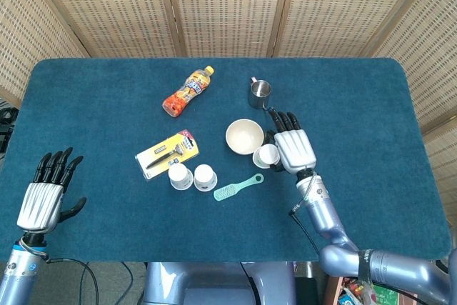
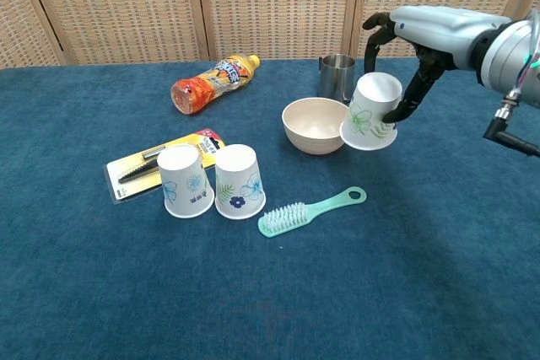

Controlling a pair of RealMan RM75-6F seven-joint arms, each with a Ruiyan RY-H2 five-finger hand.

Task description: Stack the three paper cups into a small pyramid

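Two white paper cups stand upside down and side by side on the blue table: one [image 2: 186,180] [image 1: 180,176] on the left, the other [image 2: 238,180] [image 1: 204,177] touching it on the right. My right hand [image 1: 293,146] [image 2: 413,48] grips a third paper cup [image 2: 371,112] [image 1: 266,155], also inverted and tilted, lifted above the table just right of the beige bowl. My left hand [image 1: 48,192] hovers open over the table's near left corner, far from the cups; only the head view shows it.
A beige bowl [image 2: 314,124] sits beside the held cup, with a steel mug [image 2: 337,77] behind it. A green brush [image 2: 309,210] lies right of the two cups, a packaged razor [image 2: 156,163] lies left behind them, and an orange drink bottle [image 2: 213,83] lies farther back.
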